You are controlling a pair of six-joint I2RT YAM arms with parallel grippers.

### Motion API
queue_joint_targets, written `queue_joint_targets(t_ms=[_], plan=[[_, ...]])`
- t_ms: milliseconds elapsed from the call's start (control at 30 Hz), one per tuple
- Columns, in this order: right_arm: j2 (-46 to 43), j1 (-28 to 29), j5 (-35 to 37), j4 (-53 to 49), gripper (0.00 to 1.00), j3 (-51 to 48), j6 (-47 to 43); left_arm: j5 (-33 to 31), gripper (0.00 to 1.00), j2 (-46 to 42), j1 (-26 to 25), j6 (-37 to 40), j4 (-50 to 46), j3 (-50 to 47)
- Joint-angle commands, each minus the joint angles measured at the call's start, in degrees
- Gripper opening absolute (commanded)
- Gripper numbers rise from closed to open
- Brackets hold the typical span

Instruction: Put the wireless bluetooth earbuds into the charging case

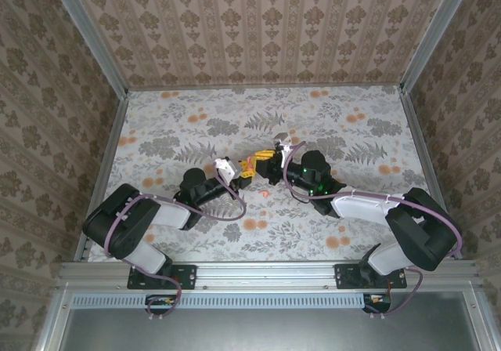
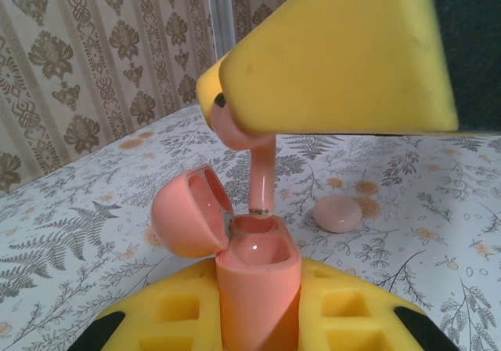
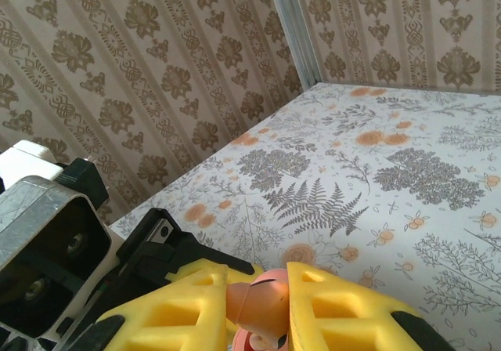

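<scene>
Soft, even light all round, with no hard shadows and no blown highlights.
From above, the tabletop [image 1: 313, 124] looks evenly lit but a little dull, with faint shadows under the arms [image 1: 156, 210], and the walls [image 1: 258, 30] splay outward at the edges. In the left wrist view the glossy charging case [image 2: 258, 288] carries a mild sheen, and the left pincer [image 2: 258, 320], nearest the lens, is slightly soft. In the right wrist view the near grey housing [image 3: 47, 241] is blurred, while the wallpaper [image 3: 156, 69] is crisp.

Top: overhead, downward. Wrists: close, low; probably share charging case [image 2: 257, 288].
</scene>
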Motion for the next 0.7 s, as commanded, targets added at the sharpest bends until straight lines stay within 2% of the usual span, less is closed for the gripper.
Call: queue_joint_targets(t_ms=[0, 667], plan=[[-0.59, 0.27, -2.09, 0.6, 0.21, 1.31, -1.42, 1.71, 0.05, -1.81, -0.17, -1.69, 1.21, 0.82], [1.12, 0.67, -5.92, -0.8, 0.21, 2.91, -2.79, 1.62, 0.05, -3.77, 0.12, -3.38, 1.21, 1.43]])
